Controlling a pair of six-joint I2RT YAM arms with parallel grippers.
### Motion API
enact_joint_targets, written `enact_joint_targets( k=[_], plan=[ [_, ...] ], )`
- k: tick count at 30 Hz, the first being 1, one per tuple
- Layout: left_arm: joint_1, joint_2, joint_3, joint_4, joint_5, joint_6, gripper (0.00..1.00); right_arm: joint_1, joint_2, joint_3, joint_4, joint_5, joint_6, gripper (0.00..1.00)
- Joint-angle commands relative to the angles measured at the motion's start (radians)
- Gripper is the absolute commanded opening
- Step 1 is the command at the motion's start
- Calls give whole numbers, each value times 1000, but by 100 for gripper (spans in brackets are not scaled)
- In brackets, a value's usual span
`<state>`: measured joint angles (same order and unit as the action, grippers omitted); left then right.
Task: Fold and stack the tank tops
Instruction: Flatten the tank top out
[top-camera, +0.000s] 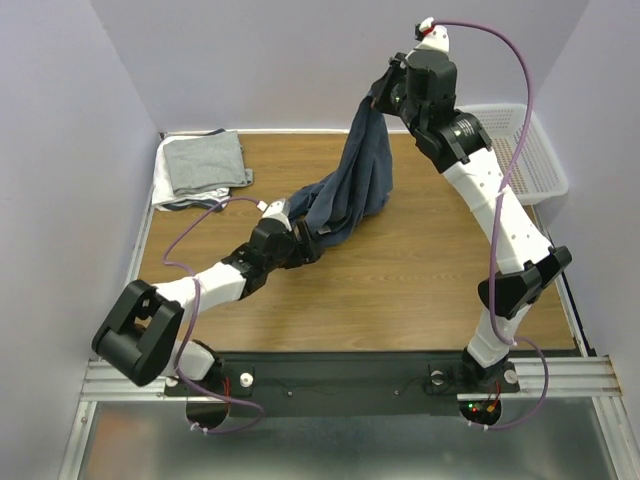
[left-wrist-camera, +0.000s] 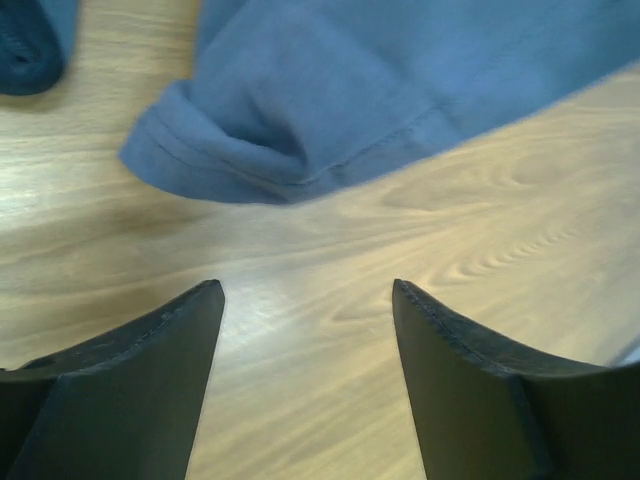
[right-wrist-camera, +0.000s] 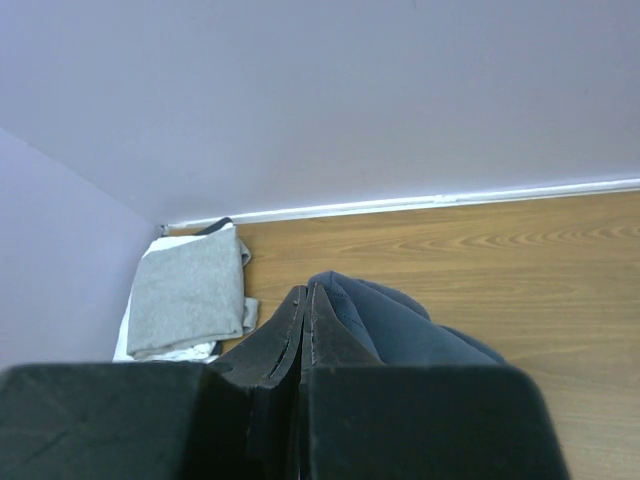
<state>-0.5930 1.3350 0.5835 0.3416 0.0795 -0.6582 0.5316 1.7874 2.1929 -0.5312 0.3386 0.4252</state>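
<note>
The slate-blue tank top (top-camera: 355, 185) hangs as a long, twisted drape over the middle of the worktop (top-camera: 420, 290). Its upper end is pinched high up near the far edge, and its lower end trails down to rest on the wood about mid-table. Its long axis therefore slants from high at the far edge to low at the centre, leaning toward the left edge.

We hold the upper end in the right gripper (right-wrist-camera: 306, 300), whose jaws are pressed together on a bunch of the cloth with no gap showing. The left gripper (left-wrist-camera: 305, 288) sits low at the trailing end, jaws spread wide and holding nothing. In its wrist view a rolled hem corner (left-wrist-camera: 230, 165) lies on the wood just ahead of the fingertips, a little left of the gap's centre line and touching neither finger.

We judge that the next move turns on this relation: the free hem lies directly in front of the left jaws, and the left arm is far nearer to it than the right. The cloth is bunched there, so we could catch more than one layer.

A folded stack (top-camera: 200, 165), grey over white, lies at the far-left corner. A white basket (top-camera: 535, 150) sits by the far-right corner.
</note>
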Motion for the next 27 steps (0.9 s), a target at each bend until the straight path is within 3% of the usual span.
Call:
enact_joint_targets(
  k=[1,10,19,27],
  plan=[
    [-2,41,88,42,-122,38,80,5,1,67,40,28,-34,0],
    [-2,179,243,-42,-273,45,82,4,3,79,40,69,-55,0],
    [22,145,269,-76,-428,-27,86,-18,-46,9,40,148,-82,0],
    [116,178,306,-58,-311,-18,87,-68,-91,-51,40,149,-66,0]
  ],
)
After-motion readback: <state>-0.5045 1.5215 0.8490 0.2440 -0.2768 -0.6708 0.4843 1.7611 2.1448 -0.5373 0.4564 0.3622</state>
